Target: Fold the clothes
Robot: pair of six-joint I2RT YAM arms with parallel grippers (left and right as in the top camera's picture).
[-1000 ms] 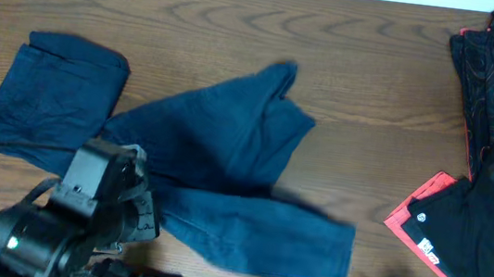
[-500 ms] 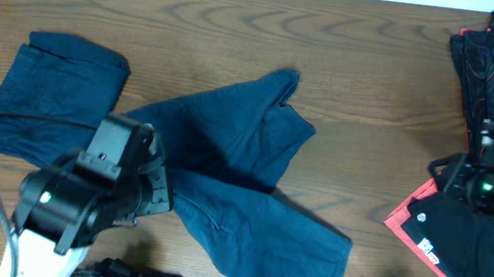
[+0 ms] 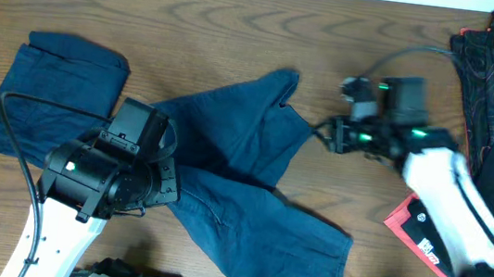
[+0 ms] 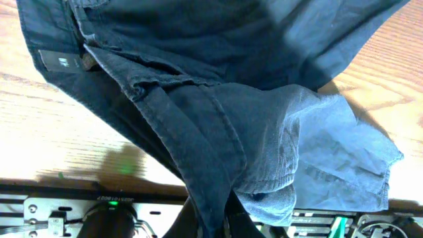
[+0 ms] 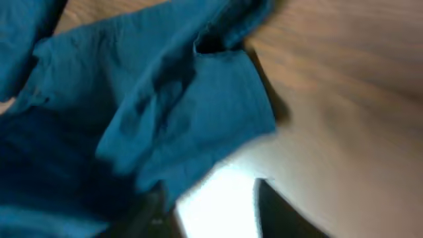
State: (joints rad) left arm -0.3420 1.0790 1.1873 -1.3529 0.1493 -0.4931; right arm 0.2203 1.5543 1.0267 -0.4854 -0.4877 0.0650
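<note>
navy trousers (image 3: 229, 132) (legs splayed) point right

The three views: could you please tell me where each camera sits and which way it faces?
Overhead: above the table, facing straight down on the navy trousers; the left arm and right arm show.
Left wrist: on the left arm, facing along its fingers at the bunched trousers.
Right wrist: on the right arm, facing past its blurred fingers at a trouser hem.
Shared: all three see the navy trousers.

Left claw (image 4: 210, 221) clamped shut; right claw (image 5: 215, 208) parted, arm outstretched.
</note>
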